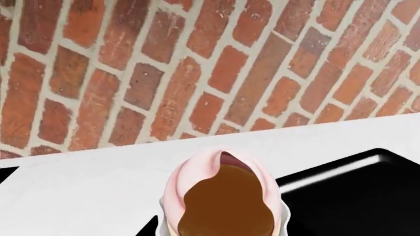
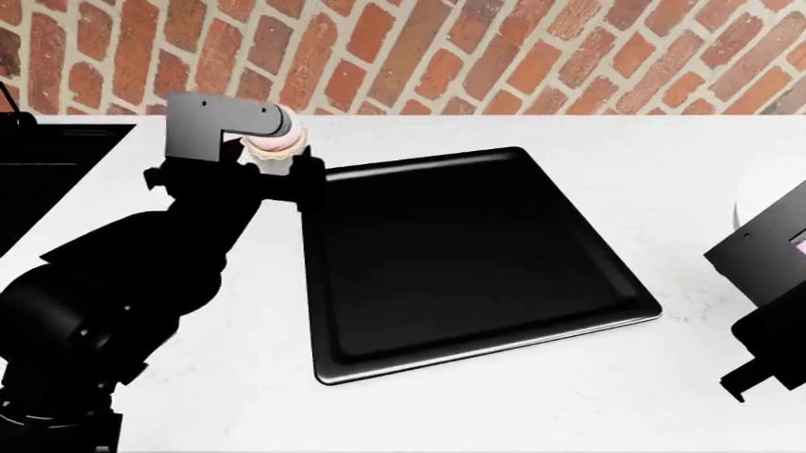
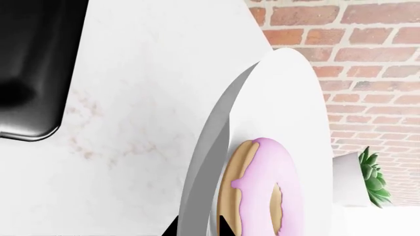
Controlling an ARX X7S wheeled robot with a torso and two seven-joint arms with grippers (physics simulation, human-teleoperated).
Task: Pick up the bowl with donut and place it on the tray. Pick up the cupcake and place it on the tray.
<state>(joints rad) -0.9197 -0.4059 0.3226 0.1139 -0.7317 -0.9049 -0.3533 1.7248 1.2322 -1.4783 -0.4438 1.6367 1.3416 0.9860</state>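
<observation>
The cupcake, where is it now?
In the head view the cupcake sits at the left pincer, beside the tray's far left corner.

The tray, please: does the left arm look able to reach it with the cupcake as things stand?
Probably yes: the left claw holds the cupcake right beside the tray's far left corner, and nothing lies between them.

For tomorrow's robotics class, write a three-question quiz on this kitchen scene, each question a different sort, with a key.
1. True or false: the cupcake already rests inside the tray.
2. Which item lies in the bowl? A) donut B) apple C) spoon
3. Fill in: the wall behind the counter is made of ____.

Key: 1 false, it is up at the left gripper, just beyond the tray's far left corner. 2 A, the donut. 3 brick.
</observation>
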